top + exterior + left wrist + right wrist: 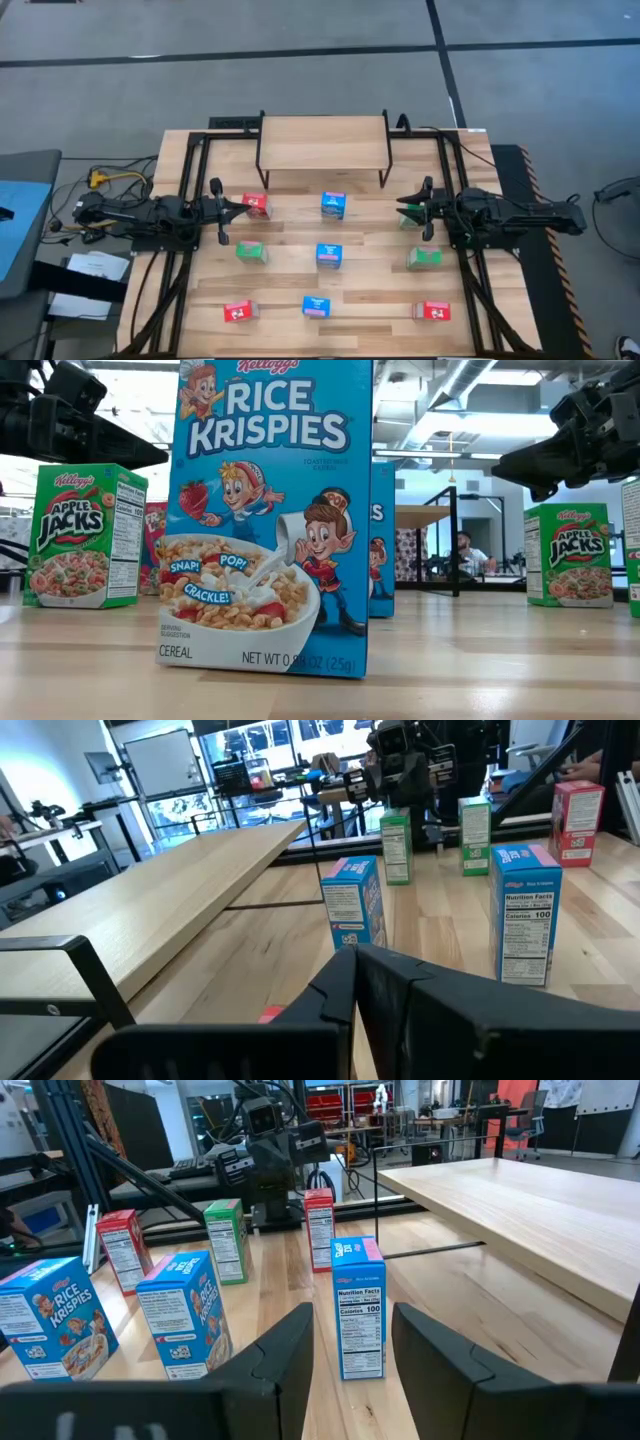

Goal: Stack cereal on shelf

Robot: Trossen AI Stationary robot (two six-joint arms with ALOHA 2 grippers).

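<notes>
I read the scene off the high view, with 12 o'clock at the far edge of the slatted wooden table [300, 340].

Shelf [322, 141]: sits at 12 o'clock, light wood top bare. No box is on it, so I judge the stacking not yet started and all nine placements are left.

Arms: the left arm lies in from 9 o'clock and the right arm from 3 o'clock, both low over the far row.

Cereal: nine boxes stand upright on the table in a three-by-three grid.
- Far row: red box [256, 204], blue Rice Krispies box [333, 205], and a green box [408, 217] mostly hidden under the right gripper.
- Middle row: green Apple Jacks box [251, 252], blue box [328, 256], green box [424, 258].
- Near row: red box [239, 312], blue box [315, 306], red box [432, 311].

Left gripper [240, 207]: tip just beside the far red box at about 10 o'clock. Its wrist view shows the fingers [340, 990] pressed together, with nothing between them.

Right gripper [404, 209]: over the far green box at about 2 o'clock. Its wrist view shows a narrow gap between the fingers [290, 1345], nothing gripped. I cannot tell whether it touches the box below.
</notes>
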